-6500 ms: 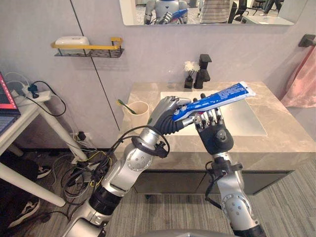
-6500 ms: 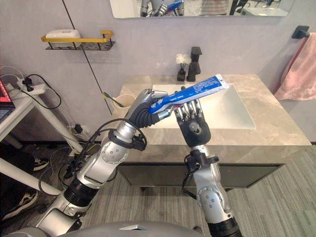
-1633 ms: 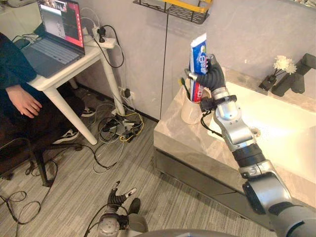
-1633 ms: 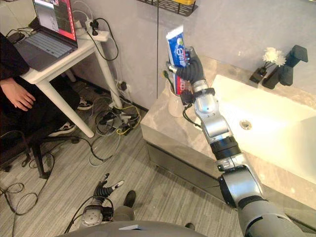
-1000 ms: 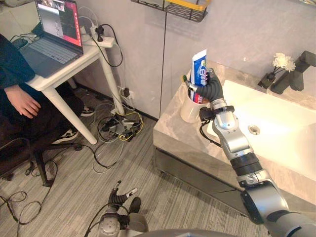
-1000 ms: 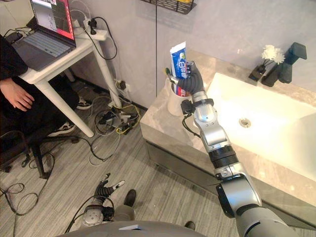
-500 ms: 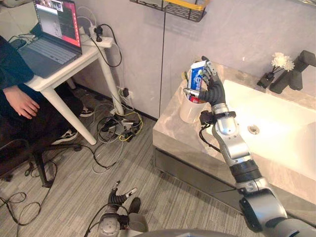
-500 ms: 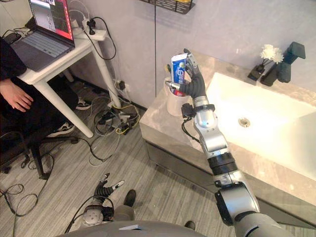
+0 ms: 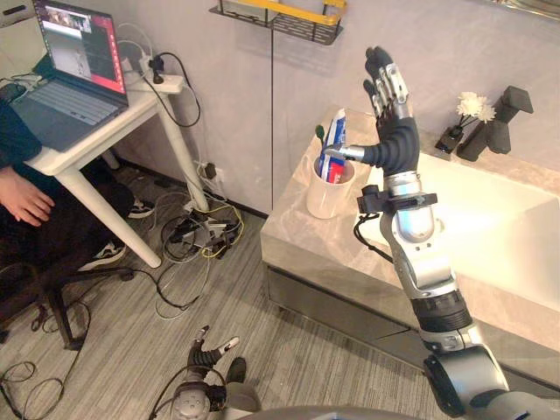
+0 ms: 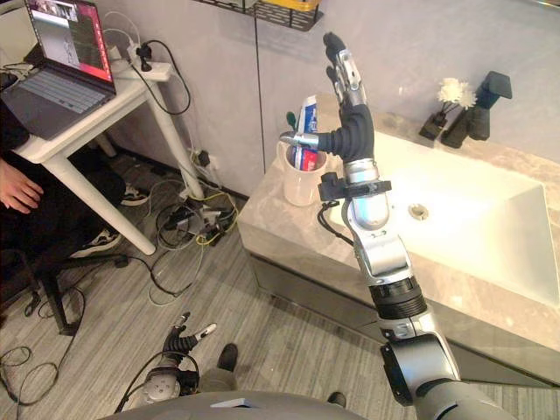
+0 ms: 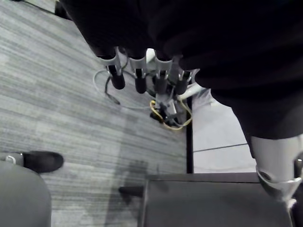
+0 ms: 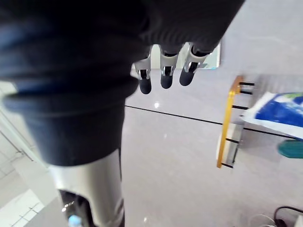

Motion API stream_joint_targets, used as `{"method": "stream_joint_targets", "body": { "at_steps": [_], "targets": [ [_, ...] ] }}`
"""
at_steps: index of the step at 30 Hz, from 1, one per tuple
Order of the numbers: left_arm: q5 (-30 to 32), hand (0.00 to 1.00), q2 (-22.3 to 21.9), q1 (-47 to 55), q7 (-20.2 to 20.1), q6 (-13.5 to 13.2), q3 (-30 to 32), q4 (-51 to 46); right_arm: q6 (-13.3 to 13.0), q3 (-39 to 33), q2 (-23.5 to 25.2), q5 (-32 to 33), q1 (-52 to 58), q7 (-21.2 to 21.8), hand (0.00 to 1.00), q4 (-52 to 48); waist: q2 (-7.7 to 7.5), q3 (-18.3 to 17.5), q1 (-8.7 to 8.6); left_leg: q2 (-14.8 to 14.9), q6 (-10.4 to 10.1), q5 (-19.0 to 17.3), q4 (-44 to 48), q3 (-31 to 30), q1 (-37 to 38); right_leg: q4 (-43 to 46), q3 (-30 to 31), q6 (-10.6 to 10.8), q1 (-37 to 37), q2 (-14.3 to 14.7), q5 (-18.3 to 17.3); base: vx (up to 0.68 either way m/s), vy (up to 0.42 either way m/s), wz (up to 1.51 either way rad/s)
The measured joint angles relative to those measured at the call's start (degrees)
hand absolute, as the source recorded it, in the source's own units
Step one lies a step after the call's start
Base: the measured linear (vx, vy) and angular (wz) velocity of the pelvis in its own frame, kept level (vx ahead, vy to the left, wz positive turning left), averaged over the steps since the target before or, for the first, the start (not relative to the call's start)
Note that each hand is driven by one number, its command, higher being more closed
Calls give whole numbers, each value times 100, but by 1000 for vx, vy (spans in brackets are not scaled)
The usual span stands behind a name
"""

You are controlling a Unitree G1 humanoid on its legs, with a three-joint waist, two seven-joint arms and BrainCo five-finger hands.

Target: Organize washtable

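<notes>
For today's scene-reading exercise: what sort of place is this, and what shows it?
Probably a washroom set up in a lab: a washbasin with tap, a cup holding toothpaste, a laptop desk alongside.

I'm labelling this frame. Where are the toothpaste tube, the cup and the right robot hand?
toothpaste tube (image 9: 333,149): left eye view, body above the rim.
cup (image 9: 325,199): left eye view, outer wall.
right robot hand (image 9: 398,140): left eye view, dark cover.

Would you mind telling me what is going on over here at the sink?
The robot is tidying a washstand. The toothpaste tube stands in the cup, next to a toothbrush, at the left end of the counter. The right hand is raised beside the cup with fingers straight, holding nothing. The left hand hangs low by the floor, relaxed and empty.
</notes>
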Motion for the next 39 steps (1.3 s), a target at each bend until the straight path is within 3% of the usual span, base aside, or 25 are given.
{"method": "stream_joint_targets", "body": {
  "at_steps": [11,15,18,23,25,29,33,39],
  "targets": [
    [103,0,21,-48,-42,0,42,242,-192,-566,-2,0,480,-124,0,-821,47,-37,-275,0,24,-23,-4,246,196,86,225,3,-12,-34,1,-11,8,-10],
    [108,0,20,-73,-66,-5,53,386,-247,-1304,-2,-2,1021,-179,0,-1376,93,-116,-296,0,25,-23,-5,315,197,85,312,4,-91,-35,2,-17,8,-10],
    [227,0,29,-70,-84,2,158,628,-323,-2038,11,-2,1691,-335,0,-1627,131,-243,-443,0,29,-30,-6,357,195,82,333,8,-118,-39,8,11,-1,-7],
    [324,0,-18,-100,-92,21,356,1143,-338,-3449,738,-3,3247,-660,0,-2038,269,-480,-700,11,37,-84,-5,632,212,-14,627,7,-248,-20,133,16,1,-27],
    [326,0,-20,-131,-97,28,413,1293,-324,-3698,1028,-25,3665,-757,0,-2028,300,-500,-798,15,32,-89,-5,682,217,-44,659,3,-267,-16,155,-10,5,-19],
    [330,0,4,-220,-80,105,549,1596,-155,-3858,1760,-294,4717,-1065,0,-1288,312,-525,-924,47,-3,-171,-5,912,338,-104,919,-23,-315,24,181,-24,6,-33],
    [319,0,50,-261,-11,121,528,1773,276,-3434,1893,-287,5339,-1102,0,484,325,-530,-928,46,-3,-297,93,1056,395,-124,1017,-20,-298,16,177,-11,8,-14],
    [-20,0,-14,-246,190,227,540,1946,508,-2763,1964,-241,5680,-819,0,2341,393,-506,-895,46,11,-359,148,1186,476,-149,1132,21,-203,14,209,21,0,-11]
  ]
}}
